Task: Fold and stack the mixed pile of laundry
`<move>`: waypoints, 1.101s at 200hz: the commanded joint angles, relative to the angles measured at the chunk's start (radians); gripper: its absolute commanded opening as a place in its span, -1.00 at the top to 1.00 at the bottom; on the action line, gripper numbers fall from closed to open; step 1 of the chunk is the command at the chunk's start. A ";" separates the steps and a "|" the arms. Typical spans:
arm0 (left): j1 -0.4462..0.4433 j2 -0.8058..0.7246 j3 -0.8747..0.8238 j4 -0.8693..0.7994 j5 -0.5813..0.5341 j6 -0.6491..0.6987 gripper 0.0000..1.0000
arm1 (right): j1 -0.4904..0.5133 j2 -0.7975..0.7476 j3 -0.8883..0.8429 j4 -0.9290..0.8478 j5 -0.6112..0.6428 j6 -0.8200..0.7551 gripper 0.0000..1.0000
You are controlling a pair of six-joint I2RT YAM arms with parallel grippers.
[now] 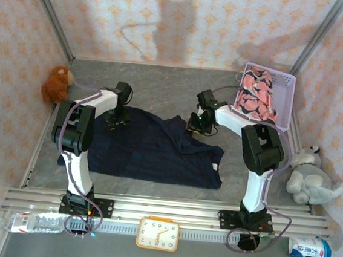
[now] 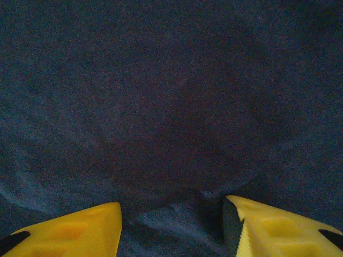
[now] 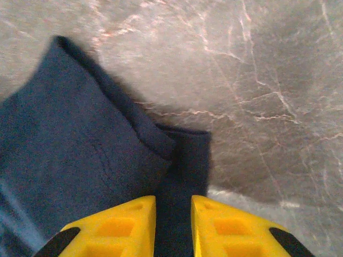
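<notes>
Left claw [image 2: 171, 206] is resting half open on the navy garment [image 1: 151, 154] spread on the desk [image 1: 163, 91]. Right claw [image 3: 173, 201] — nearly closed astride a corner fold, grip unconfirmed — should be pinching both layers. Pink garment [image 1: 257, 95] is lying in the basket [image 1: 290, 80].

Plain dark navy garment [image 1: 151, 154], pink garment [image 1: 256, 97] — navy-and-white print, lavender basket [image 1: 287, 94], grey marbled table [image 1: 163, 88]

The navy garment [image 1: 151, 151] is soft matt cloth with a fine fuzzy nap, lying on a smooth, faintly shiny tabletop [image 1: 164, 82] with a grey, white-veined marble look. Right of the garment the lavender basket [image 1: 286, 97] is perforated plastic; left of it the brown toy [image 1: 55, 84] is shaggy plush.
</notes>
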 commanded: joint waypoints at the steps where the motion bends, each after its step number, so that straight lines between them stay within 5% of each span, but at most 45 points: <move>1: 0.007 0.020 -0.057 -0.063 0.009 0.002 -0.06 | 0.005 -0.001 -0.024 0.063 0.017 0.062 0.35; 22: 0.008 0.023 -0.059 -0.061 0.011 0.005 -0.06 | 0.008 0.015 -0.027 0.095 -0.021 0.090 0.22; 58: 0.009 0.021 -0.059 -0.060 0.011 0.008 -0.06 | 0.001 -0.017 0.028 0.075 0.056 0.082 1.00; 105: 0.009 0.013 -0.075 -0.060 0.007 0.016 -0.06 | -0.054 0.008 0.320 -0.069 0.219 -0.065 1.00; 131: 0.009 0.011 -0.089 -0.055 0.013 0.012 -0.06 | -0.107 0.087 0.448 -0.076 0.202 -0.078 1.00; 156: 0.008 0.007 -0.092 -0.052 0.016 0.007 -0.06 | -0.113 0.161 0.549 -0.160 0.227 -0.112 0.66; 182: 0.008 0.002 -0.092 -0.050 0.023 0.003 -0.06 | -0.097 0.120 0.478 -0.183 0.315 -0.106 -0.05; 220: 0.009 -0.023 -0.059 -0.078 0.022 0.012 -0.06 | -0.052 0.032 0.294 -0.105 0.239 -0.070 0.16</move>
